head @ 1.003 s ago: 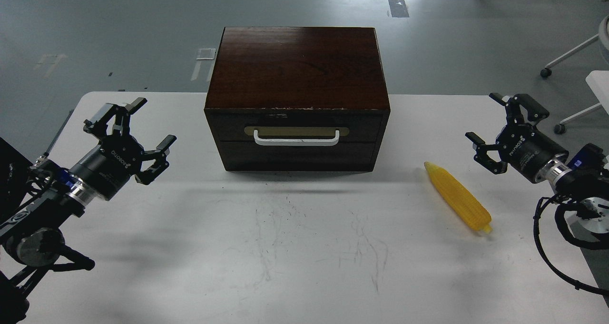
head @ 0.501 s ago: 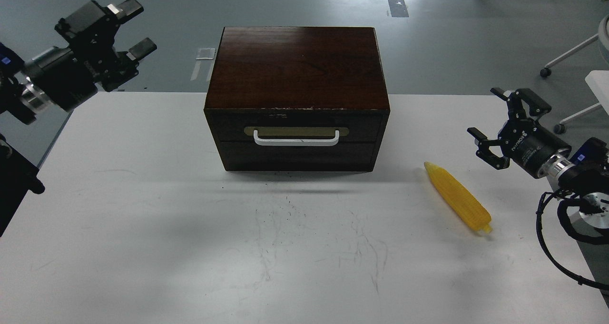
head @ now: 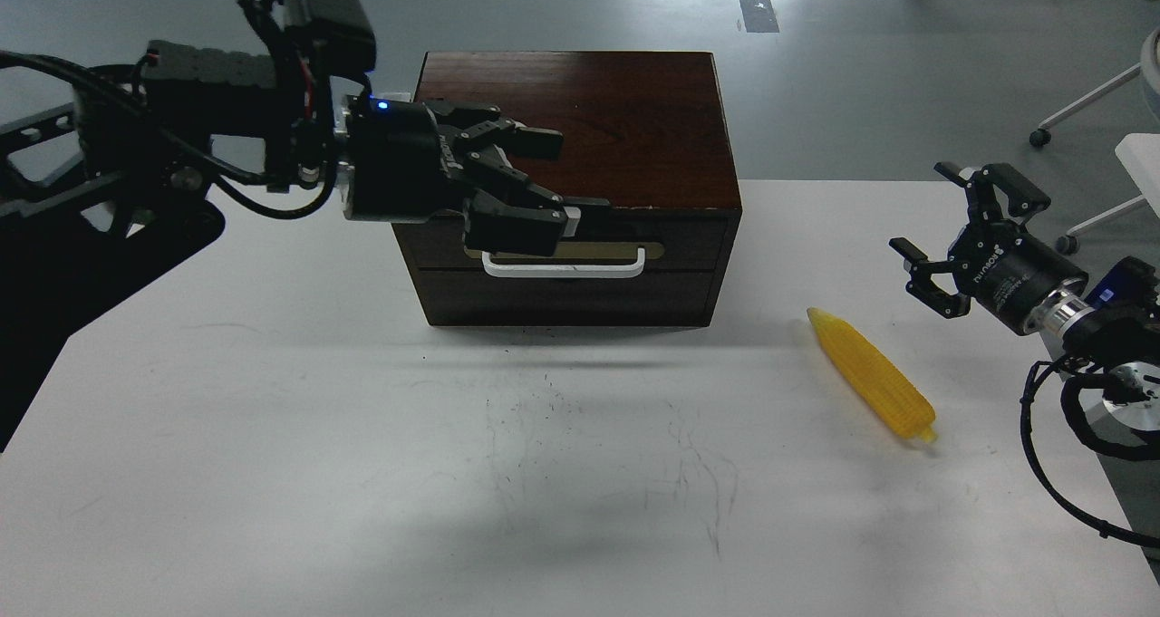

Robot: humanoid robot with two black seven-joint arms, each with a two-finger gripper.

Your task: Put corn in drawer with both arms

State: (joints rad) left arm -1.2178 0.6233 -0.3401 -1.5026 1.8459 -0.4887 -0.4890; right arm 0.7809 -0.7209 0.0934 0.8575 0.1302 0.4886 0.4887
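Observation:
A dark brown wooden box (head: 571, 119) stands at the back middle of the white table (head: 362, 436). Its upper drawer (head: 689, 236) is closed, with a white bar handle (head: 580, 268) on a beige plate. My left gripper (head: 553, 178) is open and empty, held in front of the box's upper left, just above the handle's left end, which it partly hides. The yellow corn (head: 872, 374) lies on the table right of the box, its tip toward the box. My right gripper (head: 942, 218) is open and empty, up and to the right of the corn.
A plain panel (head: 562, 298) sits below the drawer. The table's back edge runs behind the box. Grey floor lies beyond, with a chair base (head: 1087, 110) at the far right. Scuff marks cross the table's middle.
My left arm has swung from the far left, up and across to the box front, its gripper now over the drawer handle. The right gripper barely moved. The corn and box are unmoved.

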